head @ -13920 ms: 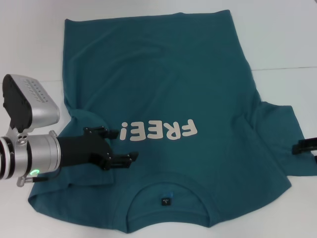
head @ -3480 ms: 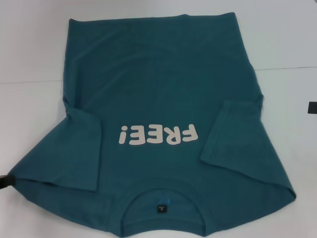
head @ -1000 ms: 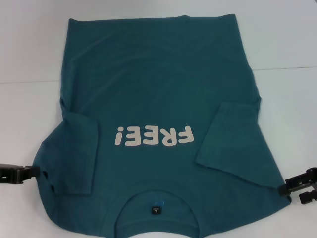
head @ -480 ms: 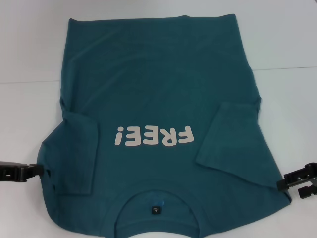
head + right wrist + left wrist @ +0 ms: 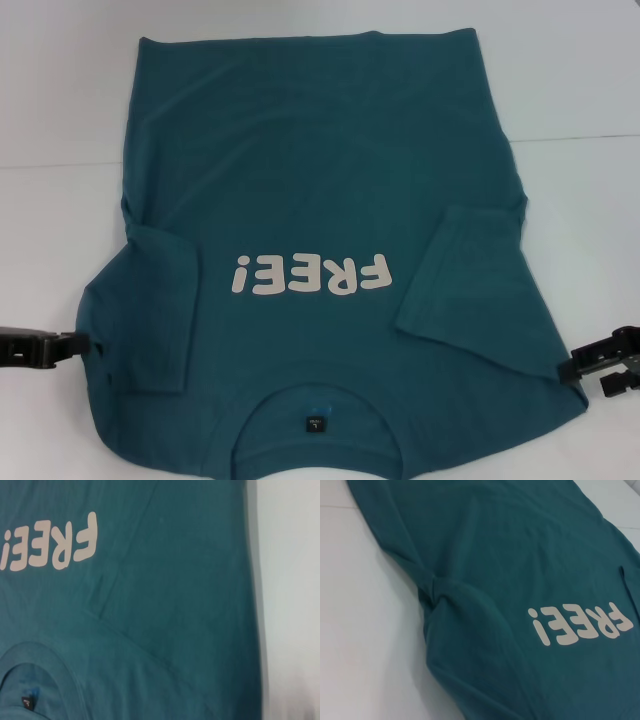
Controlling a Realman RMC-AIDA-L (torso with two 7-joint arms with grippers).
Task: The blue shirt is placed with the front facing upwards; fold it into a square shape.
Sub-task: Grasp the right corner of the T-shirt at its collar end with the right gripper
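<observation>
Teal-blue cotton covers most of the white table (image 5: 590, 80): the blue shirt (image 5: 320, 180) lies flat, front up, collar (image 5: 315, 405) at 6 o'clock in the head view and hem at 12. Its off-white "FREE!" print (image 5: 312, 274) reads upside down from the robot's side. Both short sleeves are folded inward onto the body, the left sleeve (image 5: 150, 310) at about 8 o'clock of the print and the right sleeve (image 5: 470, 280) at about 3 to 4 o'clock.

The left gripper (image 5: 70, 345) sits at the shirt's edge at 9 o'clock of the collar, at the shoulder; the right gripper (image 5: 575, 365) sits at the opposite shoulder edge, at 3 o'clock of the collar. The left jaws are pinched on cloth; whether the right pair is apart or pinched on cloth I cannot tell, since only dark tips show and neither wrist view shows fingers.

My judgement is that the step in hand is taking both shoulder corners so the collar end can be carried up toward the hem. To do it well, each gripper should bite only the shoulder edge, not the loose sleeve flap lying beside it. Both should lift evenly and travel in step toward 12 o'clock, keeping the cloth taut between them so the fold line stays straight. Uneven height would likely drag a sleeve open again.
</observation>
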